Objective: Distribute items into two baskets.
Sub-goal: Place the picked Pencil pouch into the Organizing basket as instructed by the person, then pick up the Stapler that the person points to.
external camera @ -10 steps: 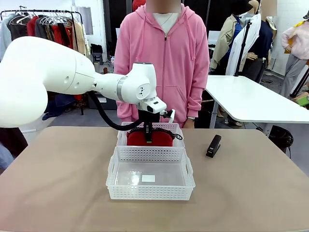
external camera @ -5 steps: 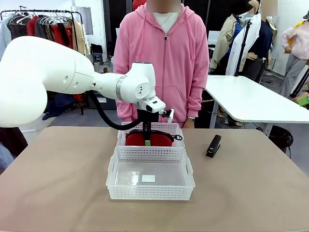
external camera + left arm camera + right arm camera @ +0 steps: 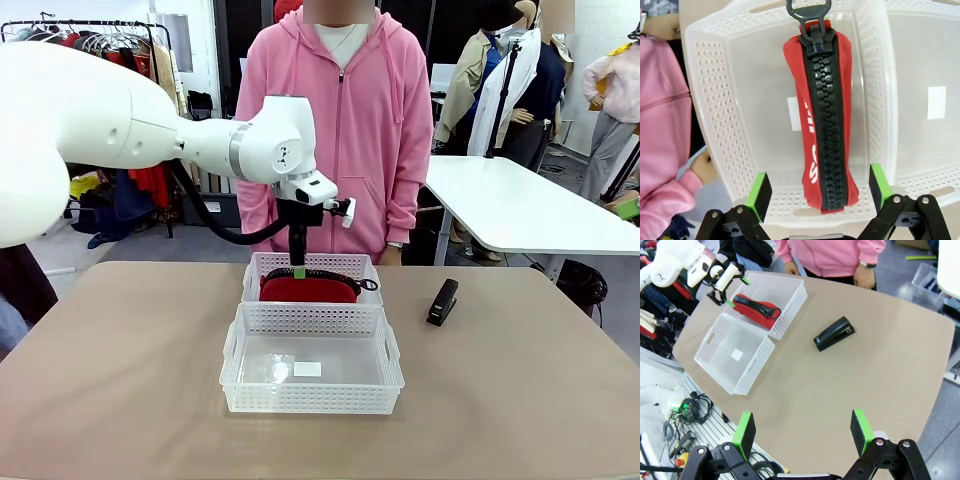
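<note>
On the left, the left tool (image 3: 298, 270) hangs just above the far basket (image 3: 335, 263), its green-padded fingers spread apart and holding nothing. In the left wrist view they stand on either side of the red pouch (image 3: 822, 125) without touching it. The pouch lies inside that basket with its zipper up and its long axis across the basket's width as the front view shows it. Just in front, touching or nearly touching the far one, the near basket (image 3: 310, 398) holds nothing but a white label on its floor. Further right, the black stapler (image 3: 442, 301) sits on the bare desk (image 3: 520, 380), near the baskets' right side but clear of both. Its long axis runs roughly from near to far, tilted a little rightward at the far end. The right tool (image 3: 803, 432) is wide open and empty, well above the desk, with the stapler (image 3: 834, 333) ahead of it and well apart. By my reading the stapler belongs to the right arm's side, so the next pick turns on that arm coming down over it with the fingers set across its narrow width.
</note>
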Robot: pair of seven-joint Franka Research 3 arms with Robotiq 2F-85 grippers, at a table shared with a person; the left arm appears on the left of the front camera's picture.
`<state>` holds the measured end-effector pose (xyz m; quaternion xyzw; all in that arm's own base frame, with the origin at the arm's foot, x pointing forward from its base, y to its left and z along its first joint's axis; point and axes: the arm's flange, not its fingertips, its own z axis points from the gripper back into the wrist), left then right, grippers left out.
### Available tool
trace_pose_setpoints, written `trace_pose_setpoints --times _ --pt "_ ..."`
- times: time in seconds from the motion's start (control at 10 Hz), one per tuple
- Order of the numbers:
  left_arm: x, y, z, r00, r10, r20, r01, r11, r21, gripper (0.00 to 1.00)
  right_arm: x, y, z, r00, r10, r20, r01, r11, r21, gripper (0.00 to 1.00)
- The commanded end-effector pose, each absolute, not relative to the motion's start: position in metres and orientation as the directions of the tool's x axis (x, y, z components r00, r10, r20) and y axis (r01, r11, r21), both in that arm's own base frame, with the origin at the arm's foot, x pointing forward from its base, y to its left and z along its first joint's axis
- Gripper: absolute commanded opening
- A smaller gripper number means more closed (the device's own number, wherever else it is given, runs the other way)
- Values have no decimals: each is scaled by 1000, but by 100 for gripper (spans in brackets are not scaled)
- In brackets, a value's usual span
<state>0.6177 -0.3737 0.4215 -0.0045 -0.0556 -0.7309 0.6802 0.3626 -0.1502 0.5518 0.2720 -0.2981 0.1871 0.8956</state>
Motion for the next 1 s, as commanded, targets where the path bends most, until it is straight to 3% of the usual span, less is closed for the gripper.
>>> trace_pose_setpoints --times 0.0,0.9 --pt "621 -377 411 -75 -993 87 995 -68 74 100 364 -149 553 744 171 646 -503 780 373 100" --pt "621 -377 411 -75 -993 87 995 -68 74 100 364 -149 553 744 171 646 -503 780 373 100"
